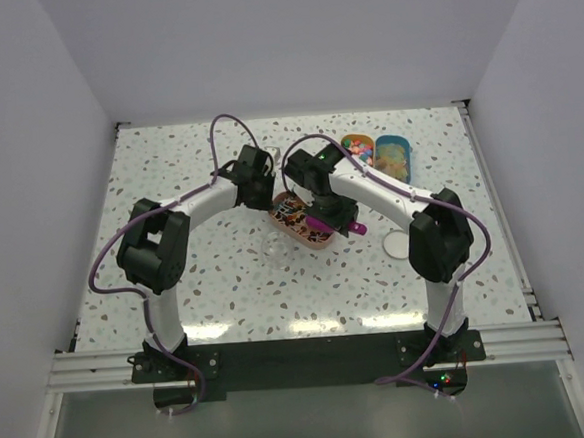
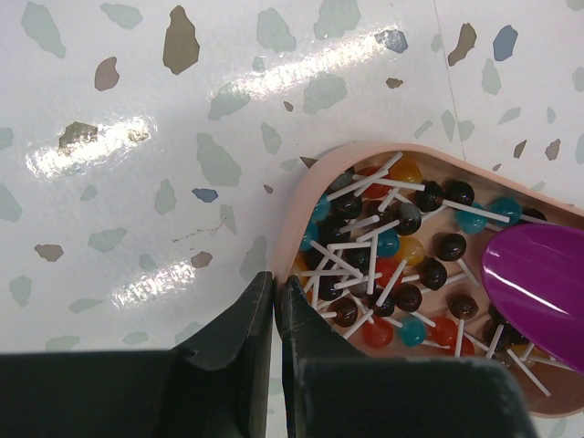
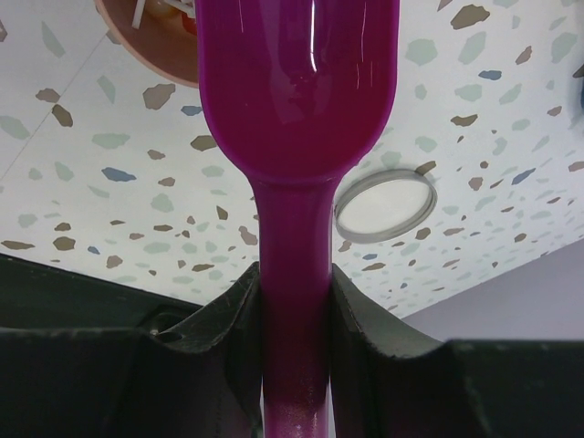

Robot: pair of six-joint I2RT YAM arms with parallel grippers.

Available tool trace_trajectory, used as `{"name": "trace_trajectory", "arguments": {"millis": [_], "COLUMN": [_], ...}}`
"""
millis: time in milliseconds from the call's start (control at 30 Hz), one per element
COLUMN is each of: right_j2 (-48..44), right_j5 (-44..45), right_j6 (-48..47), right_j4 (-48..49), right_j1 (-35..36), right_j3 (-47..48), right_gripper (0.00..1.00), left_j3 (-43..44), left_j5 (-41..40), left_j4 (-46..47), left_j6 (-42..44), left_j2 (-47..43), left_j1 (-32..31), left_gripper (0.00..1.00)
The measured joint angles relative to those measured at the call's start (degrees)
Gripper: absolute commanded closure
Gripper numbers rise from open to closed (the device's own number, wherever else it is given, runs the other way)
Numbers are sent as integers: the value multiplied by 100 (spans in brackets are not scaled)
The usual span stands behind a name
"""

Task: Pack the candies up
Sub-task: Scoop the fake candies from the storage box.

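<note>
The candies (image 2: 392,265) are small dark, red, teal and orange balls on white sticks. They lie piled in a pink tray (image 2: 290,214) at the table's middle (image 1: 319,240). My left gripper (image 2: 276,283) is shut on the tray's near rim. It appears in the top view (image 1: 265,196) at the tray's left end. My right gripper (image 3: 294,274) is shut on the handle of the purple scoop (image 3: 297,82). The scoop's bowl (image 2: 538,283) sits over the tray's right end. Its inside is hidden.
A clear jar (image 1: 274,248) stands just in front of the pink tray. Its round lid (image 3: 385,205) lies on the table to the right (image 1: 399,244). An orange tray (image 1: 357,149) and a blue tray (image 1: 393,157) of other candies sit at the back right.
</note>
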Motion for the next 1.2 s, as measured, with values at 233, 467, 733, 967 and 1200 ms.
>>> {"name": "trace_trajectory", "arguments": {"millis": [233, 467, 733, 967, 1200], "right_j2": [98, 503, 1019, 1303, 1296], "right_j5": [4, 24, -11, -155, -380], "right_j6": [-2, 0, -7, 2, 173], "right_j4": [0, 28, -35, -7, 297], "right_j1": [42, 109, 157, 184, 168], "right_j3": [2, 13, 763, 1067, 645], "right_gripper": [100, 100, 100, 100, 100], "left_j3": [0, -2, -66, -146, -192], "left_j5": [2, 4, 107, 199, 262], "left_j4": [0, 2, 63, 129, 138], "left_j6": [0, -20, -140, -245, -258], "left_j2": [0, 0, -26, -66, -101], "left_j1": [0, 2, 28, 57, 63], "left_gripper": [100, 100, 100, 100, 100]}}
